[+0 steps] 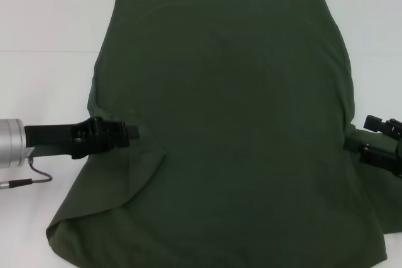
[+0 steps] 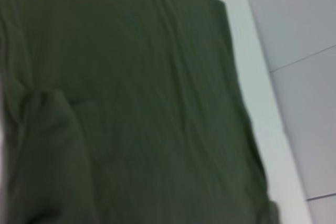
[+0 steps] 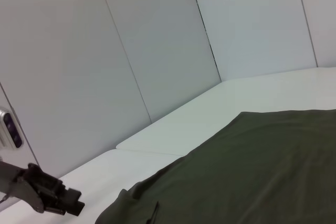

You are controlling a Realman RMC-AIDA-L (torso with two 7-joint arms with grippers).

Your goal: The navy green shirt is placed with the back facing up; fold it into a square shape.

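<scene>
The dark green shirt [image 1: 239,123] lies spread flat on the white table [image 1: 38,29], plain side up, and fills most of the head view. Its left sleeve [image 1: 125,174] is folded inward over the body. My left gripper [image 1: 132,132] reaches in from the left, its tip over the shirt's left edge just above that folded sleeve. My right gripper [image 1: 377,145] is at the shirt's right edge, partly cut off by the frame. The left wrist view shows the shirt [image 2: 131,103] close up. In the right wrist view the shirt [image 3: 262,166] appears, with the left gripper [image 3: 76,207] farther off.
Bare white table lies to the left and behind the shirt. Grey wall panels [image 3: 157,40] stand behind the table's far edge [image 3: 173,124]. A thin cable [image 1: 31,177] hangs under my left arm.
</scene>
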